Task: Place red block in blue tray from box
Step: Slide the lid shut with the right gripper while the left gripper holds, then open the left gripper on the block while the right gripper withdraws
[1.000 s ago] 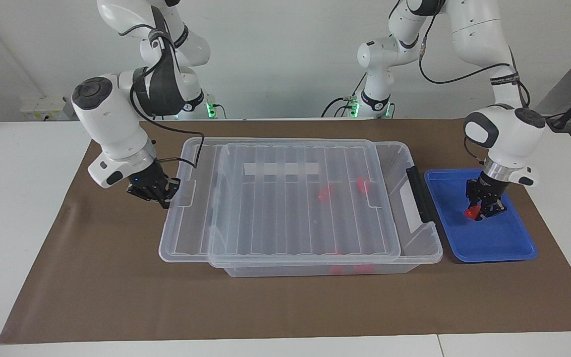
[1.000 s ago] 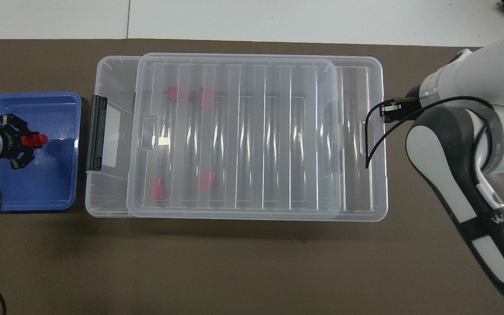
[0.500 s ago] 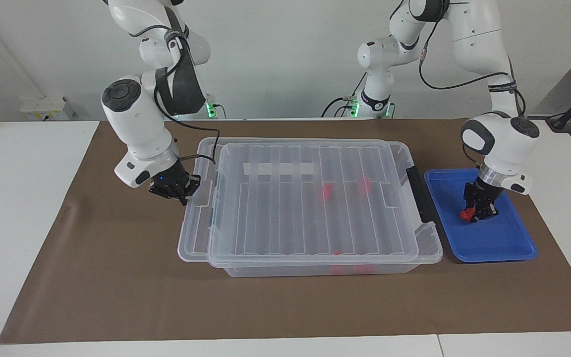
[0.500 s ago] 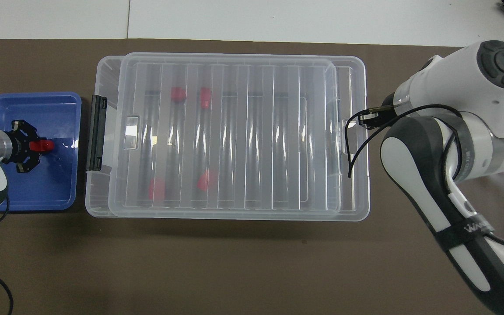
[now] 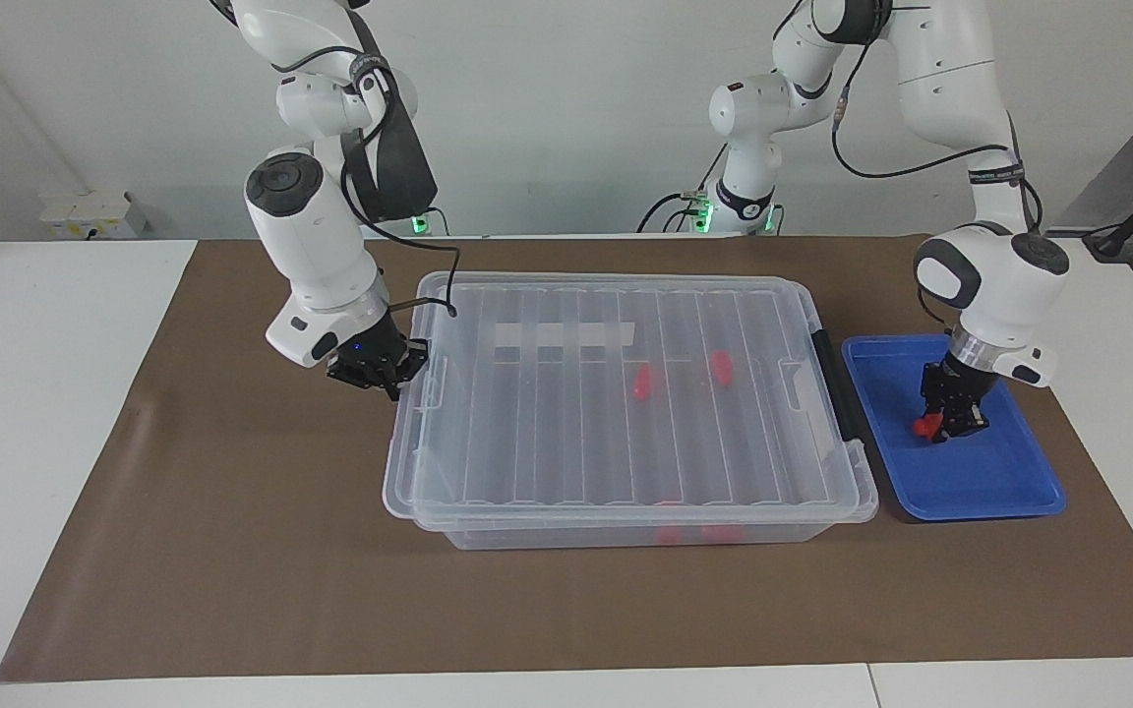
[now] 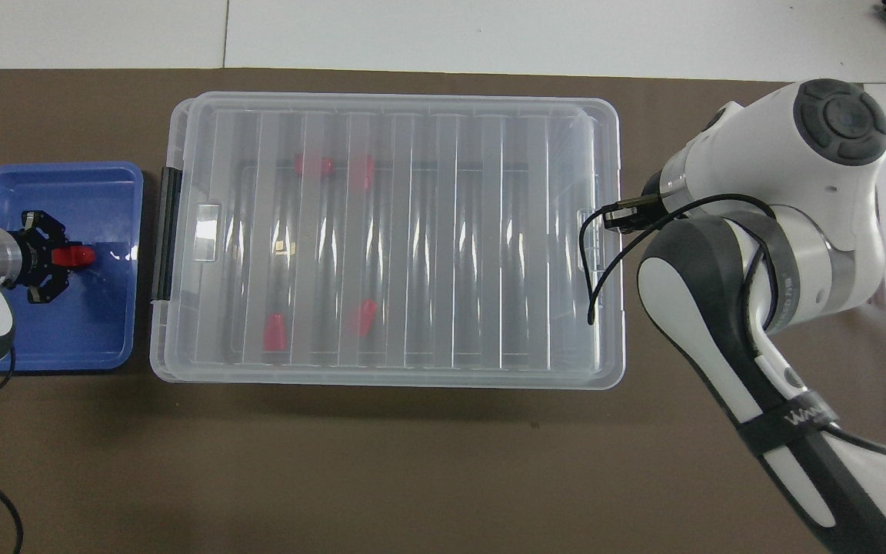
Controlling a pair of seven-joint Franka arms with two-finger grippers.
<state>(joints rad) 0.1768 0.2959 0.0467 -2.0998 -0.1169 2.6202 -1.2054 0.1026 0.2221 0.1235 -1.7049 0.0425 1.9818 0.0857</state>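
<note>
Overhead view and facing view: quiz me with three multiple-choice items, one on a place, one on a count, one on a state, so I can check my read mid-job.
1. What is the left pincer over?
A. the blue tray
B. the lid
C. the bare brown mat

2. How many red blocks inside the box show through the lid?
A. two
B. four
C. seven

3. How does the lid stand?
A. flat on the table beside the box
B. flat on the box, covering it
C. upright against the box

Key:
1 A: the pincer hangs over the tray, shut on the red block.
2 B: the overhead view shows two pairs of blocks.
3 B: the lid's rim lines up with the box's, and the right pincer is at its end.
</note>
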